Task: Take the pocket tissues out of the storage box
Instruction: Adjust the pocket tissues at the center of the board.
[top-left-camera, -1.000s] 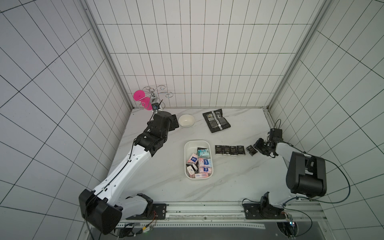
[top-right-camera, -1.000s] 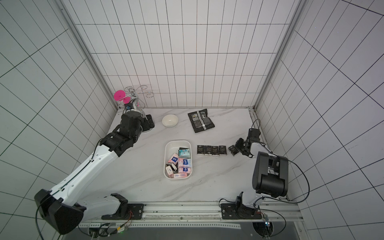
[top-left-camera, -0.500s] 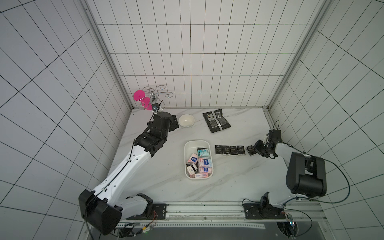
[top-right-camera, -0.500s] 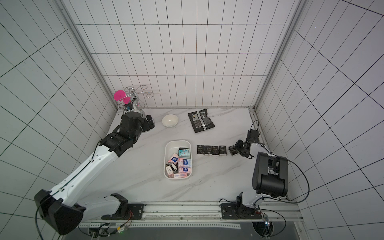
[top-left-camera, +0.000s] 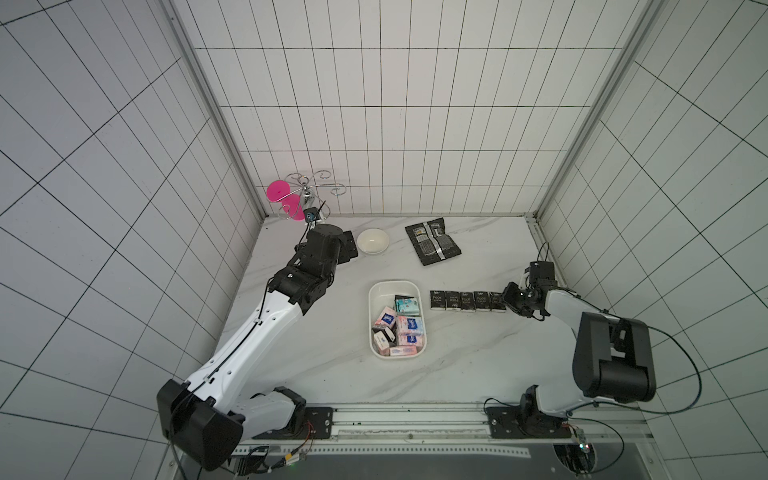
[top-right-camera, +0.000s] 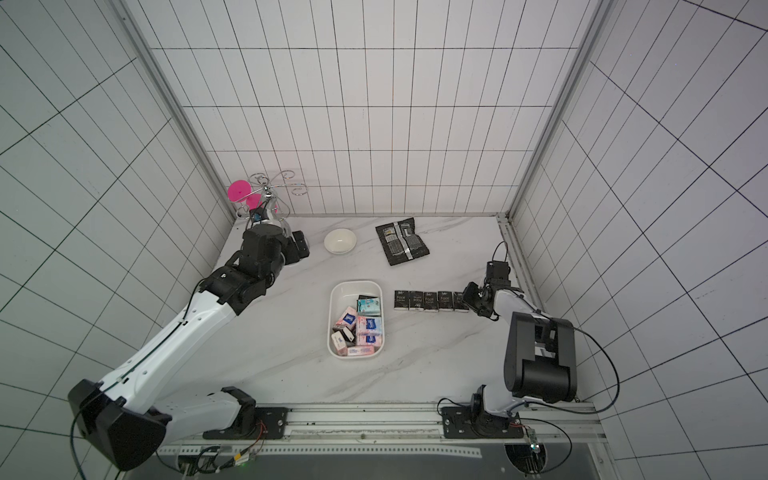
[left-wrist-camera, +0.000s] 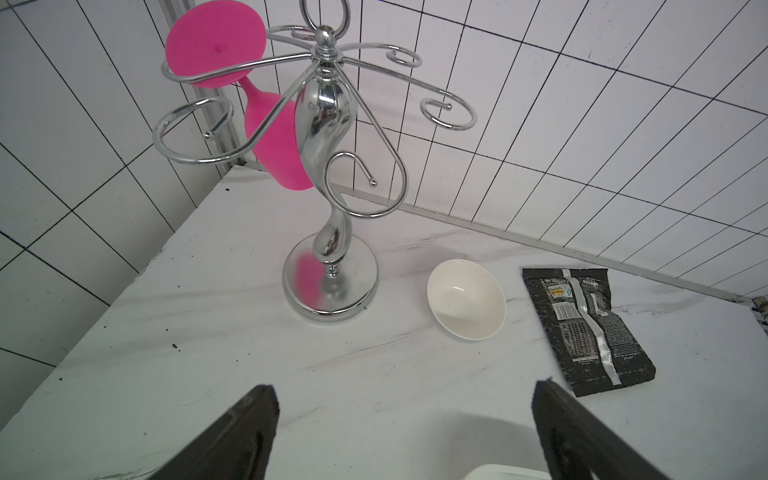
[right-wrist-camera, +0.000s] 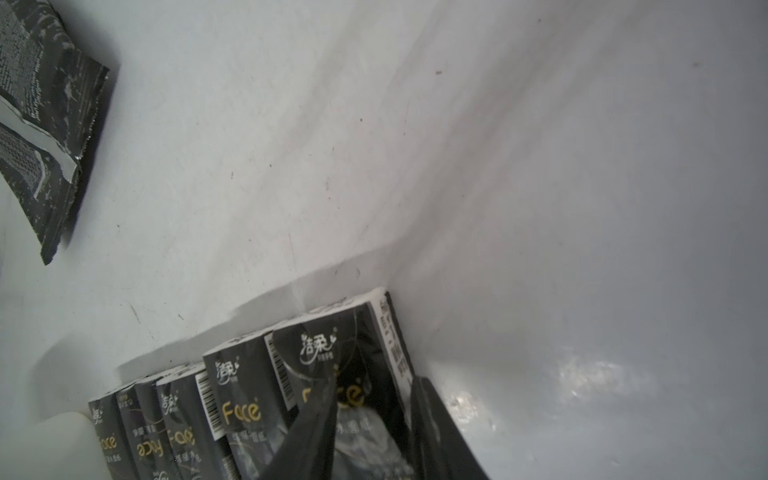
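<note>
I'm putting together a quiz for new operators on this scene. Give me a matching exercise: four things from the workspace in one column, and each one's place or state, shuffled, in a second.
Things:
1. storage box
2. black tissue packets
3. white bowl
4. pink glass

Places or states:
A. hangs upside down on the chrome rack
B. lined up in a row on the table, outside the box
C. round and empty
D. holds pink-white packets and a teal packet

Pairs: 1-D, 2-B, 3-C, 4-A
</note>
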